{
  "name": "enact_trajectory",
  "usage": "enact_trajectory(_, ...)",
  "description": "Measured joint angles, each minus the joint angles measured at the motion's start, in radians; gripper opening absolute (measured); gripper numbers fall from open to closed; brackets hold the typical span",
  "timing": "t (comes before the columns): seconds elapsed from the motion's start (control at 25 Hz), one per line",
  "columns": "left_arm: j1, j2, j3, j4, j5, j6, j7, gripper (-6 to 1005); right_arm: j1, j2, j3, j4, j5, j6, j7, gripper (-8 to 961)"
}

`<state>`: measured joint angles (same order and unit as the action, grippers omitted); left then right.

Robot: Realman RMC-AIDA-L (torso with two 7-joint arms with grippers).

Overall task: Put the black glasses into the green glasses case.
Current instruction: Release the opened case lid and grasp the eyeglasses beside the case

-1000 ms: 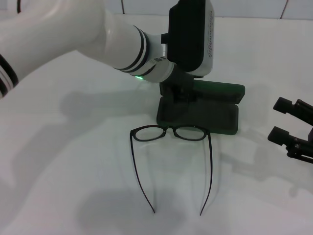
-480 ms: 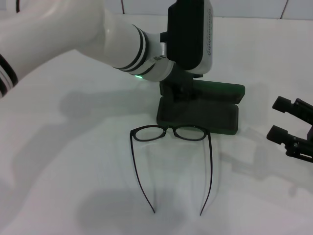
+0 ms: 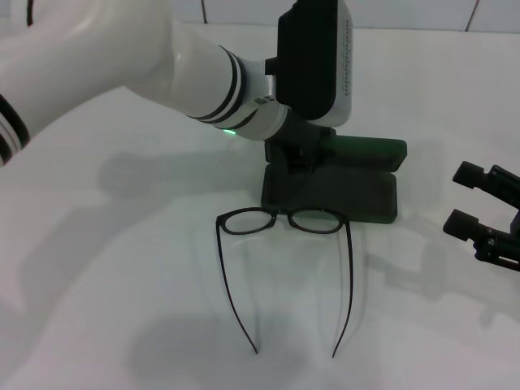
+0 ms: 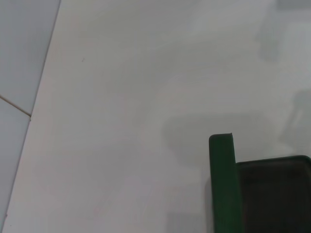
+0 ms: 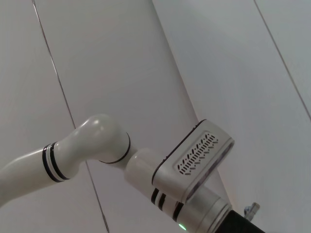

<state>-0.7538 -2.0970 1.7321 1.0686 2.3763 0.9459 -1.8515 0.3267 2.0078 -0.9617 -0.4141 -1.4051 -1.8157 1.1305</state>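
Note:
The black glasses (image 3: 281, 220) lie on the white table, lenses toward the case and temple arms spread toward me. The green glasses case (image 3: 341, 193) lies open just behind them, its lid (image 3: 367, 149) raised at the back. My left gripper (image 3: 294, 157) is down at the case's left end, mostly hidden under its wrist housing. The left wrist view shows the case's green edge (image 4: 222, 187) and dark lining (image 4: 274, 194). My right gripper (image 3: 481, 213) is open and empty, off to the right of the case.
The white table (image 3: 122, 268) stretches around the glasses. A tiled wall runs behind the table's far edge. My left arm (image 5: 194, 160) crosses the lower part of the right wrist view.
The left wrist has shifted very slightly at the case's left end. The glasses and the right gripper have not moved.

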Motion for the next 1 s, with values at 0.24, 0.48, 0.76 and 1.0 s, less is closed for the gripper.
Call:
enact_trajectory(0.24,0.002,0.0,-0.005,0.0,-0.001,-0.002,-0.028,224,-0.001,0.0,0.0,0.0,0.0,0.0,0.0,756)
enact_trajectory(0.48,0.01,-0.001,-0.001,-0.004,0.001,-0.033,-0.039,256,-0.001,0.0,0.0,0.0,0.0,0.0,0.0,750)
enact_trajectory(0.76,0.012,-0.001,-0.001,-0.008,0.0,-0.035,-0.047,294,-0.001,0.0,0.0,0.0,0.0,0.001,0.0,743)
enact_trajectory(1.0,0.007,0.0,-0.001,-0.005,-0.002,-0.023,-0.061,326,0.002,0.0,0.0,0.0,0.0,0.003,0.0,737)
